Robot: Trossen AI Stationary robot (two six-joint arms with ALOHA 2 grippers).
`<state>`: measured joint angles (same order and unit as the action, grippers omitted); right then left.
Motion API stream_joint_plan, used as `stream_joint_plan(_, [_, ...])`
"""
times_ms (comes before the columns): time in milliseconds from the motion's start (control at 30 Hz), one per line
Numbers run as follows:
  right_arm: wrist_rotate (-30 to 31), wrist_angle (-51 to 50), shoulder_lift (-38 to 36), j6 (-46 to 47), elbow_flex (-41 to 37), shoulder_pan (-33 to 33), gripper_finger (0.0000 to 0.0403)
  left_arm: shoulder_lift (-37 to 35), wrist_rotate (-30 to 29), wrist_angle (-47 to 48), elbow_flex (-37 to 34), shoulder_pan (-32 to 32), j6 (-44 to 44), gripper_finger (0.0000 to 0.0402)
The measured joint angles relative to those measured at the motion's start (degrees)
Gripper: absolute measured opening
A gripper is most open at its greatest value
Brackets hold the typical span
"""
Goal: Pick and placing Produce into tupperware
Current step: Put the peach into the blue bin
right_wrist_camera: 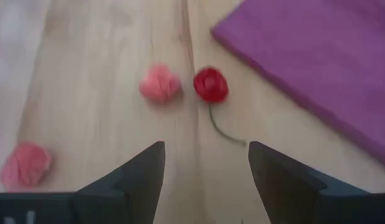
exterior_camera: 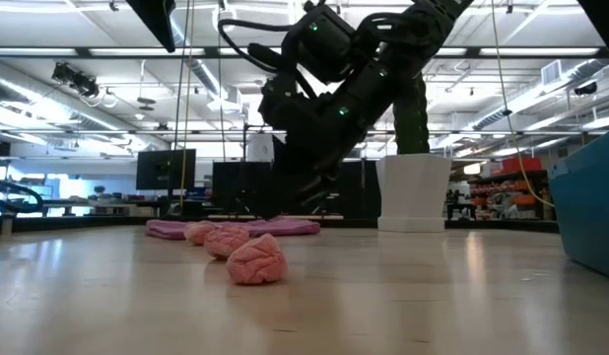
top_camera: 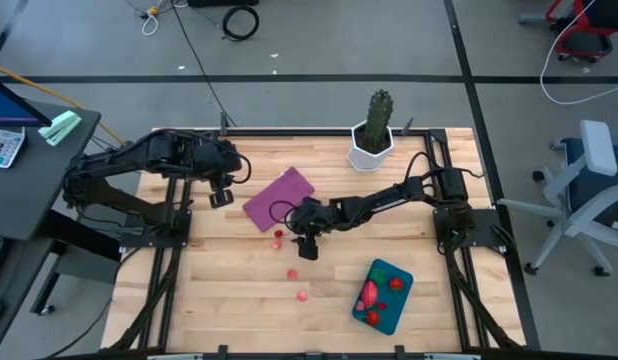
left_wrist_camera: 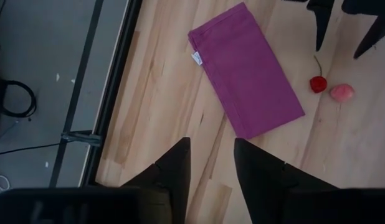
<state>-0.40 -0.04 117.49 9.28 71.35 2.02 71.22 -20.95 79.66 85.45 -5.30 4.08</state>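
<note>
The wooden table (top_camera: 219,300) fills the middle of the high view, the left arm parked at its upper left and the right arm stretched in from the right toward the centre. The teal tupperware (top_camera: 381,295) sits at lower right, already holding several red and pink pieces and one green.

The purple cloth (top_camera: 279,197) lies just left of centre. The right gripper (top_camera: 307,243) hangs right below the cloth's lower corner, fingers spread wide and empty.

In the right wrist view a red cherry (right_wrist_camera: 210,84) and a pink raspberry piece (right_wrist_camera: 160,84) lie side by side just ahead of the open fingers, the cherry's stem trailing back toward the gap between them. The right arm is plainly nearer.

Two more pink pieces (top_camera: 292,273) lie toward the bottom of the high view, with bare wood around them.

The left gripper (top_camera: 221,197) hovers by the cloth's left edge, fingers slightly apart, holding nothing.
</note>
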Motion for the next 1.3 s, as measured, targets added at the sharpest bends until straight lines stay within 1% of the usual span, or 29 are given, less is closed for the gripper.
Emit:
stream_joint_plan(133, [0.3, -0.2, 0.0, 0.2, 0.0, 0.0, 0.0237, 0.0, 0.0, 0.7, 0.0, 0.0, 0.0, 0.0126])
stream_joint_plan(333, [3.0, 0.9, 0.0, 0.2, 0.0, -0.2, 0.0241, 0.0, 0.0, 0.8, 0.0, 0.0, -0.2, 0.0130])
stream_joint_plan(533, [3.1, 0.9, 0.0, 0.1, 0.0, -0.6, 0.0251, 0.0, 0.0, 0.9, 0.0, 0.0, -0.3, 0.0134])
stream_joint_plan(700, [2.9, 1.0, -0.1, 1.1, 0.0, -1.6, 0.0252, 0.0, 0.0, 0.9, 0.0, 0.0, -0.2, 0.0129])
stream_joint_plan(767, [2.9, 1.5, -1.1, 1.2, 0.0, -1.7, 0.0252, 0.0, 0.0, 0.9, 0.0, 0.0, -0.3, 0.0127])
stream_joint_plan(933, [2.1, 9.5, -5.6, 1.1, 0.1, -1.5, 0.0252, 0.0, 0.0, 0.9, 0.0, 0.0, -0.3, 0.0128])
stream_joint_plan(1100, [1.9, 11.4, -10.5, 0.0, 0.1, -2.9, 0.0251, 0.0, 0.0, 0.9, 0.0, 0.0, -0.6, 0.0135])
stream_joint_plan(1200, [0.9, 11.7, -10.9, 2.5, 2.8, -4.6, 0.0252, 0.0, 0.0, 0.9, 0.0, 0.0, -0.9, 0.0134])
stream_joint_plan(1300, [-2.7, 10.4, -8.3, 2.6, 9.1, -6.0, 0.0252, 0.0, 0.0, 0.9, 0.0, 0.0, -0.9, 0.0131])
